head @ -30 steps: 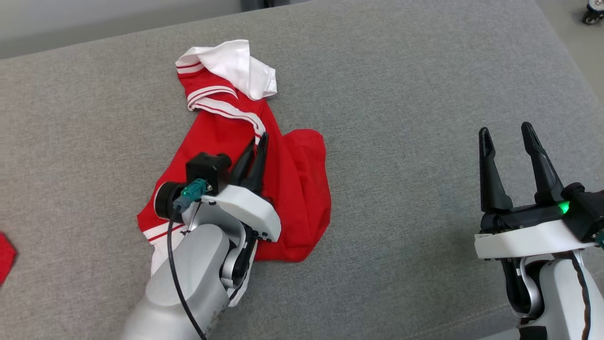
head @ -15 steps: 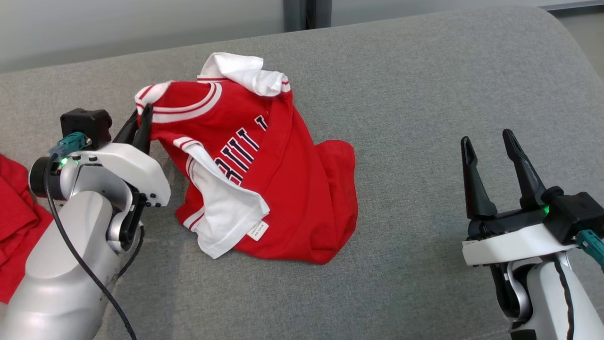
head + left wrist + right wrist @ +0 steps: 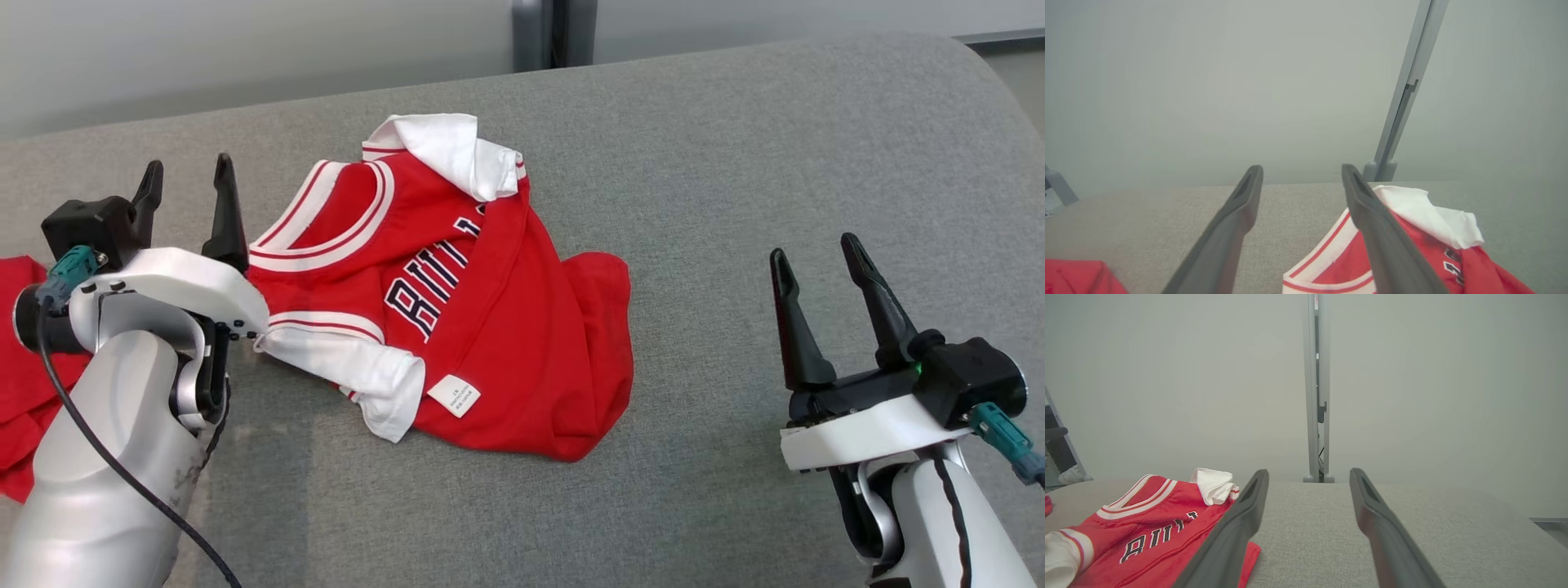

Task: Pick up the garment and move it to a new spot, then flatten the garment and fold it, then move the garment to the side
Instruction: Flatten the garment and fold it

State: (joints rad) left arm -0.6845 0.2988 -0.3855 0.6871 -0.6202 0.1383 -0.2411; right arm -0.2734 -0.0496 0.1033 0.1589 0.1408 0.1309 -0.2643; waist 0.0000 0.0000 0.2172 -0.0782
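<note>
The garment (image 3: 490,327) is a red jersey with white trim and dark lettering. It lies rumpled on the grey fabric surface (image 3: 735,163), neck opening toward the left, a white part folded over at its top, a label showing near its lower edge. My left gripper (image 3: 188,171) stands open just left of the neck opening, nothing between its fingers. In the left wrist view the garment (image 3: 1347,267) lies beside and behind the right finger of my left gripper (image 3: 1302,169). My right gripper (image 3: 814,253) is open, well right of the garment (image 3: 1147,535), and stands empty as my right gripper (image 3: 1309,473).
Another red cloth (image 3: 24,351) lies at the left edge, partly behind my left arm, and shows as the red cloth (image 3: 1073,277). The surface ends at a pale wall with a grey post (image 3: 553,33) behind. Bare grey fabric spreads between the garment and my right gripper.
My left gripper, shut on the garment, pulled part of it leftward, then let go and opened. The garment now lies wider with its lettering showing. The head camera has shifted too.
</note>
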